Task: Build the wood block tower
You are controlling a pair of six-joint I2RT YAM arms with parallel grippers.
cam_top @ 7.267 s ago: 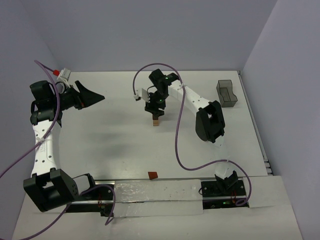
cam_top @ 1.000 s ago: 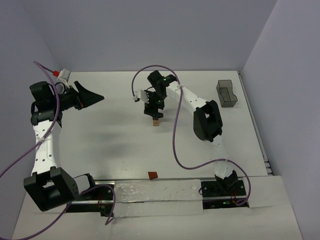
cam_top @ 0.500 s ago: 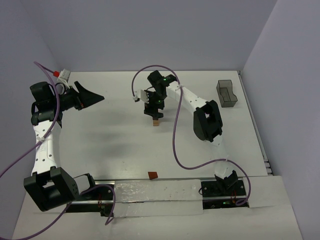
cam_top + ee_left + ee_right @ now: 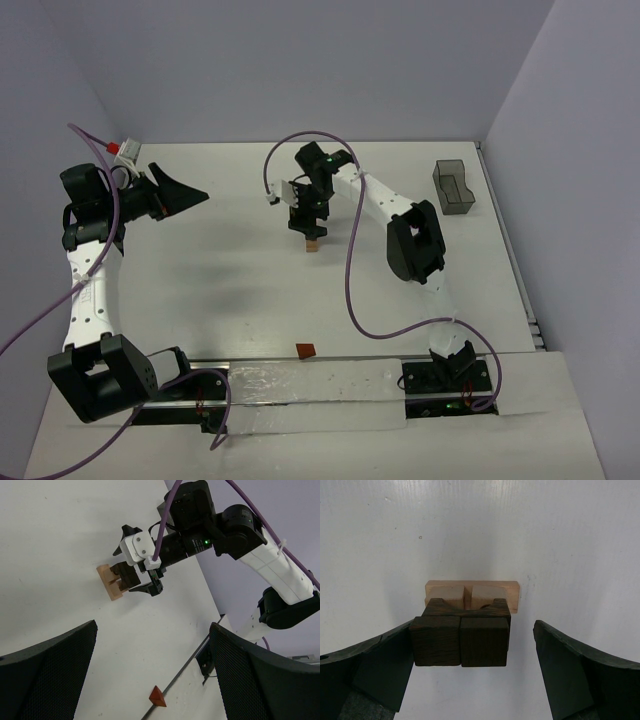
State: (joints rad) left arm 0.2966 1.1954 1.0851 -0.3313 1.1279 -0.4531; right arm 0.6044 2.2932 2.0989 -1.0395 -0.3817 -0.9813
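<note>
Tower: the wood block tower (image 4: 465,625) stood on the white counter (image 4: 220,270) just past centre, toward 12 o'clock in the overhead view; light tan blocks below, dark brown blocks on top.
Right end effector (image 4: 470,670): spread wide, straddling the tower from above, fingers apart from the blocks, pinching nothing.
Step, as judged: release after placing; best done by lifting straight up, keeping both fingers off the dark blocks.
Left end effector (image 4: 150,680): spread, holding nothing, raised at 9 o'clock, well apart from the tower.
Loose piece: a reddish-brown block (image 4: 305,350) lay at 6 o'clock near the counter's near edge.
Bin: a grey bin (image 4: 454,187) sat at 2 o'clock by the right wall.
Open room: bare counter lay between the tower and the loose block.
</note>
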